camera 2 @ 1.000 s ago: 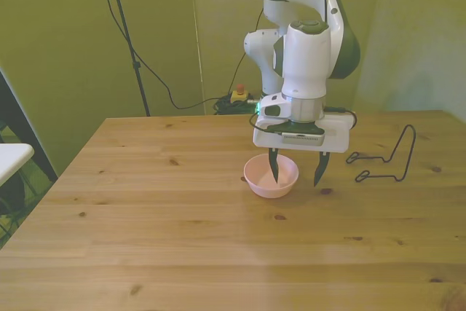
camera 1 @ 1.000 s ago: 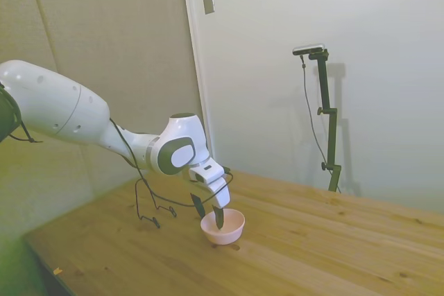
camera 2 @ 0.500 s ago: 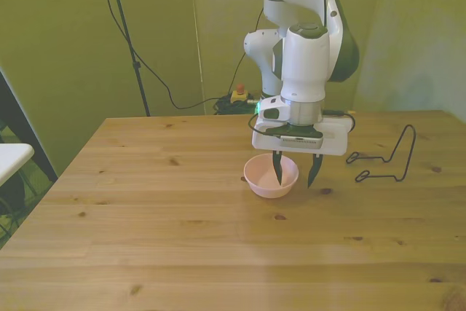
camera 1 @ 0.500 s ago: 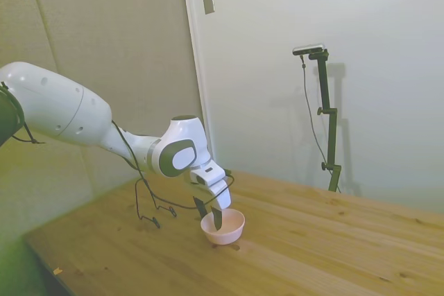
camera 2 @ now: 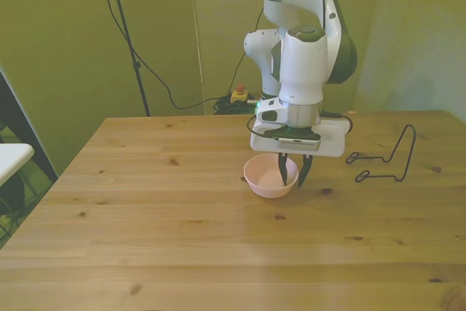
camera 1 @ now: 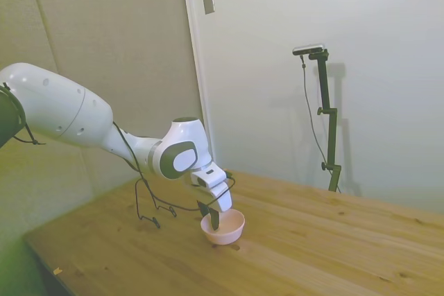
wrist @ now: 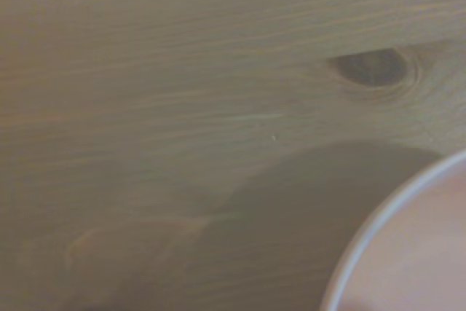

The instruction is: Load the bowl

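The pale pink bowl [camera 2: 263, 180] stands upright on the wooden table [camera 2: 182, 238], near the middle. My gripper [camera 2: 294, 174] points straight down over the bowl's rim on the front view's right side. One finger [camera 2: 282, 171] is inside the bowl and the other hangs just outside its wall. The fingers stand a narrow gap apart with the rim between them, and I cannot see them touching it. In the side view the gripper [camera 1: 213, 217] dips into the bowl [camera 1: 232, 225]. The wrist view shows a blurred arc of the bowl's rim [wrist: 378, 238].
A thin black wire rack [camera 2: 389, 158] stands on the table at the front view's right, a short way from the bowl; in the side view the rack [camera 1: 149, 202] sits behind the arm. A dark knot [wrist: 371, 67] marks the wood beside the bowl.
The fingers have drawn steadily closer together around the bowl's rim, from wide apart to a narrow gap. The bowl has not moved.
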